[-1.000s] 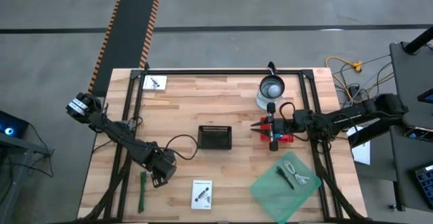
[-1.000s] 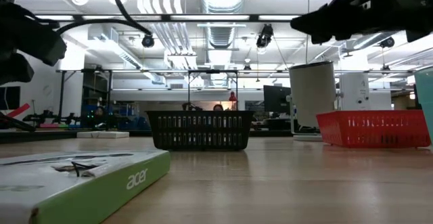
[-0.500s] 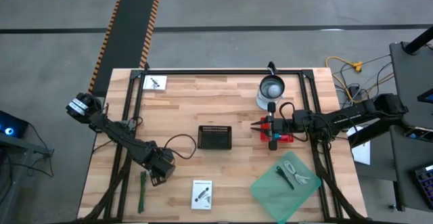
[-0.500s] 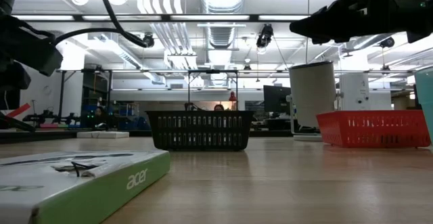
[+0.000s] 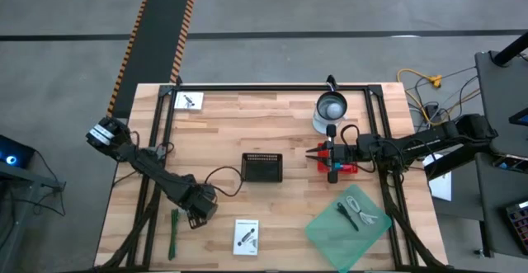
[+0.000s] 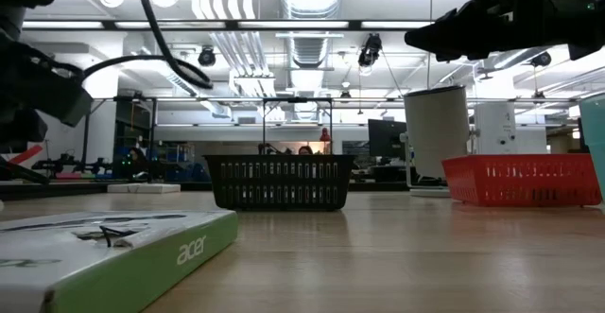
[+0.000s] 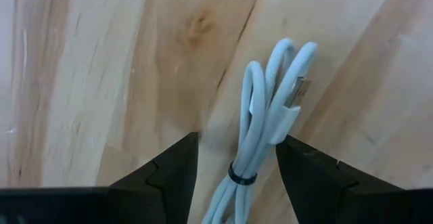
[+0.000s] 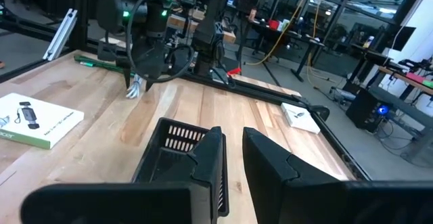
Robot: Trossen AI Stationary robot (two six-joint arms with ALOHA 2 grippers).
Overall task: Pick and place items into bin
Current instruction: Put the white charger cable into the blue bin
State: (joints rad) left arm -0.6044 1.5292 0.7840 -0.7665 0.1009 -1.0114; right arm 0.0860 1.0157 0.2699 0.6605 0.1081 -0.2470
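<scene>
A coiled white cable [image 7: 265, 109] lies flat on the wooden table. My left gripper [image 7: 237, 158] points down over it, open, one finger on each side of the coil near its dark tie; I see no touch. In the high view that gripper [image 5: 196, 209] hides the cable. The black bin [image 5: 262, 167] stands mid-table. My right gripper [image 5: 318, 152] hangs level above the red basket [image 5: 346, 167], shut and empty, pointing at the bin [image 8: 179, 146]. A green strip [image 5: 174, 232] and a white box [image 5: 246, 236] lie near the front edge.
A second white box lies at the far left. A lamp stands behind the red basket. A green see-through sheet [image 5: 346, 222] at the front right carries a dark stick [image 5: 347, 215] and a white cable [image 5: 365, 214]. Black frame rails run along the table's sides.
My left gripper has sunk straight down toward the white cable, staying open and pointing down. My right arm has kept still.
</scene>
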